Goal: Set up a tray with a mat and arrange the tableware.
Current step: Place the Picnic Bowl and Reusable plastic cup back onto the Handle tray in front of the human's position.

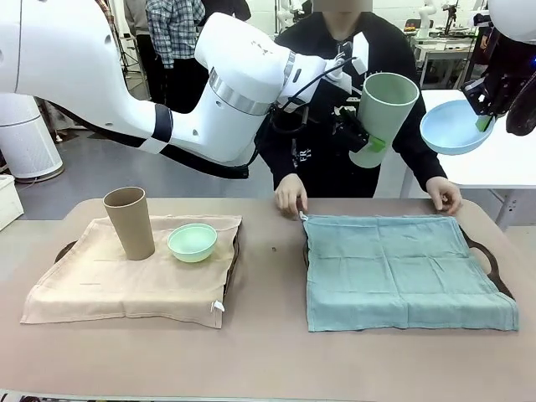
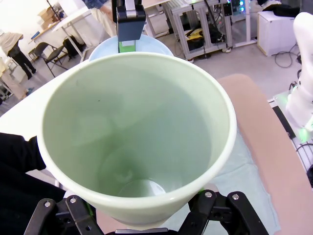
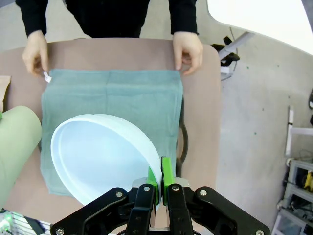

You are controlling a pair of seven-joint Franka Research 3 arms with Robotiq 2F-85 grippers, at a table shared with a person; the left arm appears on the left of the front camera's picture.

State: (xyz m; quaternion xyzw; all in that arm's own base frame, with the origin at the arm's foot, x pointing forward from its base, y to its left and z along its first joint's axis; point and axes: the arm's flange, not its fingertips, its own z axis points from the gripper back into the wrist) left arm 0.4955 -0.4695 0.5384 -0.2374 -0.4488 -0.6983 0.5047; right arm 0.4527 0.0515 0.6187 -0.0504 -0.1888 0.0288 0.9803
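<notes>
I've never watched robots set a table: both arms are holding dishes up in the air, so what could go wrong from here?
The right gripper pinches the light blue bowl only by its rim; a jolt might tip it loose. The person's hands rest on the teal mat, right where the pale green cup and light blue bowl seem headed, so a descent could bump them. The two held dishes hang close together and might knock.

The left arm [image 1: 234,92] is formed of bulky white shells, joined by a silver ring and a black band, with black cables run along its wrist. Black grippers [image 3: 159,198] are fitted with green pads [image 3: 166,178] and silver screws. Black sleeves [image 3: 183,14] are worn by the person.
</notes>
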